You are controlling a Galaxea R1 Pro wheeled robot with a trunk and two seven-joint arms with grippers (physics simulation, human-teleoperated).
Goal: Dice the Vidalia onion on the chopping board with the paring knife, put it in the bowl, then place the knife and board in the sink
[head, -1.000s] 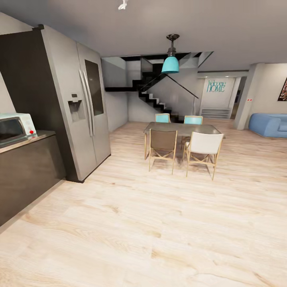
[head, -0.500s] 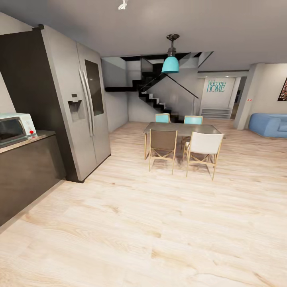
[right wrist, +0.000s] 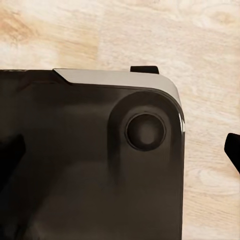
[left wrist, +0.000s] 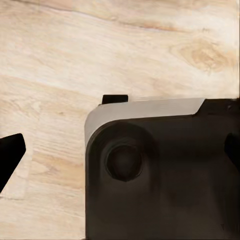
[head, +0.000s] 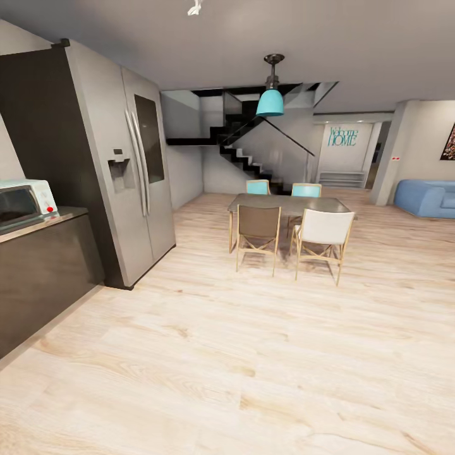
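Note:
I am out on the open wooden floor, and the Vidalia onion, sink, chopping board, paring knife and bowl are all out of view. In the left wrist view my left gripper [left wrist: 120, 160] hangs open over my own dark base [left wrist: 165, 175], one dark fingertip [left wrist: 10, 155] at the picture's edge and nothing held. In the right wrist view my right gripper [right wrist: 120, 155] is likewise open above the base [right wrist: 90, 160], a fingertip [right wrist: 234, 150] at the edge, with pale floor behind.
A tall steel fridge [head: 126, 170] stands at the left, beside a dark cabinet run [head: 38, 278] carrying a microwave [head: 22, 202]. Ahead is a dining table [head: 287, 205] with several chairs. A blue sofa [head: 430, 197] sits far right, stairs [head: 243, 155] behind. Wooden floor [head: 253, 354] spreads in front.

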